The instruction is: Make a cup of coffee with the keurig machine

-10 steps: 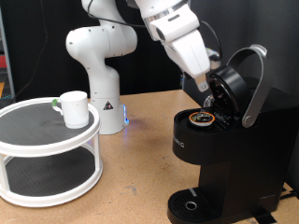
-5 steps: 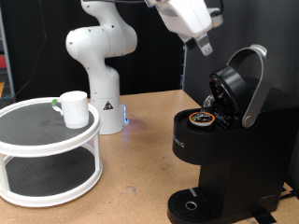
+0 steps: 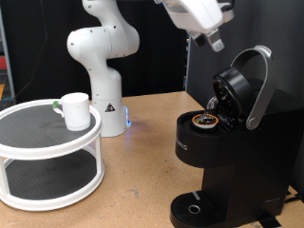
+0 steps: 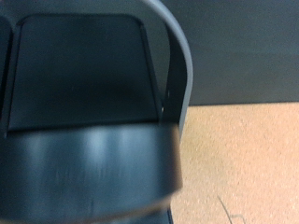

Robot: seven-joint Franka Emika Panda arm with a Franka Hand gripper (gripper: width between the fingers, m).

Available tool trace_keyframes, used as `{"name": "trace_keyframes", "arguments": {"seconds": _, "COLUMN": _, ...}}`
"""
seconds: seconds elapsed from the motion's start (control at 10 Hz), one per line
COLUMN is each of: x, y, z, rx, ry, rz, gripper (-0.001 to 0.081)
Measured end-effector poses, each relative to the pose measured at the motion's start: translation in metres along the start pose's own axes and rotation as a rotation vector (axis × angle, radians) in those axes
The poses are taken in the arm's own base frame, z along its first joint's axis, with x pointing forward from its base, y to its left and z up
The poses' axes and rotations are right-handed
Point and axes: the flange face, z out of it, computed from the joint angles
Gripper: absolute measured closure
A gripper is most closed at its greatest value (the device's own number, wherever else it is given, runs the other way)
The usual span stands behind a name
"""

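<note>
The black keurig machine (image 3: pixel 223 157) stands at the exterior view's right with its lid (image 3: pixel 237 90) raised. A pod with a dark, gold-ringed top (image 3: pixel 203 121) sits in the open chamber. My gripper (image 3: pixel 215 40) hangs at the exterior view's top, left of the raised silver-grey handle (image 3: pixel 258 85) and apart from it, with nothing seen in it. The wrist view shows the handle's curved grey band (image 4: pixel 179 84) and the dark lid (image 4: pixel 84 75) close up, with no fingers in sight. The white cup (image 3: pixel 76 110) stands on the top shelf of a white stand at the left.
The white two-tier round stand (image 3: pixel 47 142) fills the exterior view's left. The arm's white base (image 3: pixel 103 66) stands behind it on the brown table (image 3: pixel 142 176). The machine's drip tray (image 3: pixel 195 209) sits low at the front.
My gripper has lifted up and away from the raised lid, from beside the lid to up and left of the handle. The lid stays open and the pod stays in the chamber.
</note>
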Motion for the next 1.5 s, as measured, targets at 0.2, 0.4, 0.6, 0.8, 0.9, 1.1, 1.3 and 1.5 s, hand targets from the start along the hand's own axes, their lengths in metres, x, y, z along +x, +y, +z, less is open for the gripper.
{"name": "trace_keyframes", "arguments": {"seconds": 0.2, "x": 0.016, "y": -0.020, "z": 0.008, "rx": 0.009, "ry": 0.008, "rz": -0.027, "gripper": -0.0002}}
{"name": "trace_keyframes", "arguments": {"seconds": 0.4, "x": 0.031, "y": -0.042, "z": 0.019, "rx": 0.005, "ry": 0.010, "rz": -0.041, "gripper": -0.0002}}
{"name": "trace_keyframes", "arguments": {"seconds": 0.6, "x": 0.041, "y": -0.061, "z": 0.031, "rx": -0.012, "ry": 0.003, "rz": -0.026, "gripper": -0.0002}}
{"name": "trace_keyframes", "arguments": {"seconds": 0.8, "x": 0.051, "y": -0.076, "z": 0.043, "rx": -0.025, "ry": 0.004, "rz": -0.012, "gripper": -0.0002}}
{"name": "trace_keyframes", "arguments": {"seconds": 0.9, "x": 0.055, "y": -0.083, "z": 0.048, "rx": -0.030, "ry": 0.003, "rz": -0.013, "gripper": -0.0002}}
{"name": "trace_keyframes", "arguments": {"seconds": 1.1, "x": 0.063, "y": -0.095, "z": 0.056, "rx": -0.042, "ry": -0.003, "rz": -0.013, "gripper": 0.0088}}
{"name": "trace_keyframes", "arguments": {"seconds": 1.3, "x": 0.066, "y": -0.100, "z": 0.067, "rx": -0.050, "ry": -0.020, "rz": -0.011, "gripper": 0.0273}}
{"name": "trace_keyframes", "arguments": {"seconds": 1.5, "x": 0.067, "y": -0.100, "z": 0.077, "rx": -0.060, "ry": -0.032, "rz": -0.010, "gripper": 0.0408}}
